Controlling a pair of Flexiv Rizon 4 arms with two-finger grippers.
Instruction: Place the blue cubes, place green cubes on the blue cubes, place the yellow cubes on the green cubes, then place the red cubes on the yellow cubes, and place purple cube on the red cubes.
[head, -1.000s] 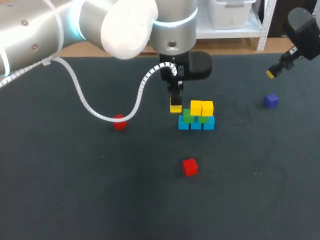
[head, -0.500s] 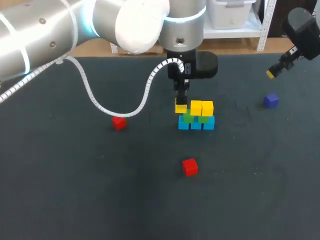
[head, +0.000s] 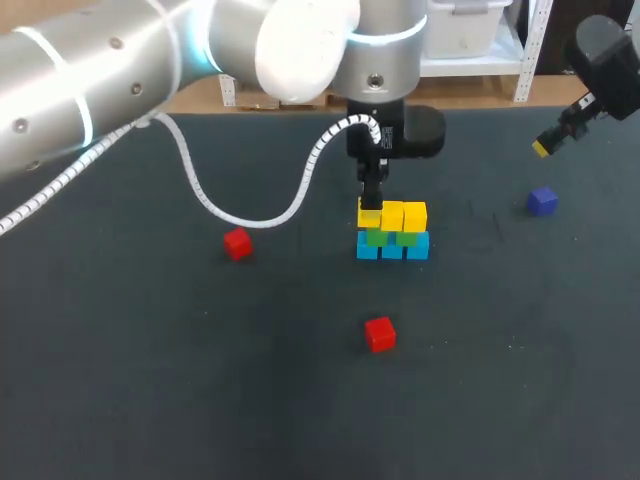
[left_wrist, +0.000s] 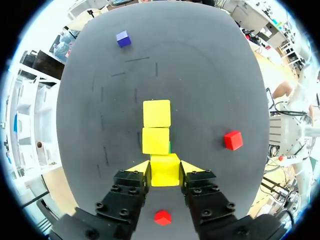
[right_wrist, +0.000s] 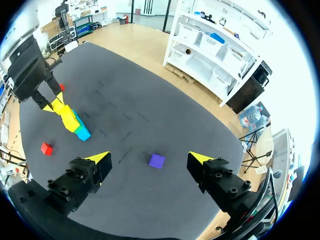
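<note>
A row of blue cubes (head: 392, 247) stands mid-table with green cubes (head: 391, 237) on top and two yellow cubes (head: 404, 215) on those. My left gripper (head: 370, 214) is shut on a third yellow cube (left_wrist: 164, 170), held at the left end of the yellow row, in line with the two yellow cubes (left_wrist: 156, 127) ahead of the fingers. Whether it rests on the green cube below I cannot tell. Two red cubes (head: 237, 243) (head: 380, 334) lie loose on the table. A purple cube (head: 542, 201) lies at the right. My right gripper (right_wrist: 150, 161) hangs open high over the purple cube (right_wrist: 156, 160).
The dark table (head: 150, 380) has free room at the front and left. The left arm's white cable (head: 230, 210) droops over the table behind the left red cube.
My left gripper has carried the yellow cube to the right, from beside the stack to the left end of the yellow row. The right arm has not moved.
</note>
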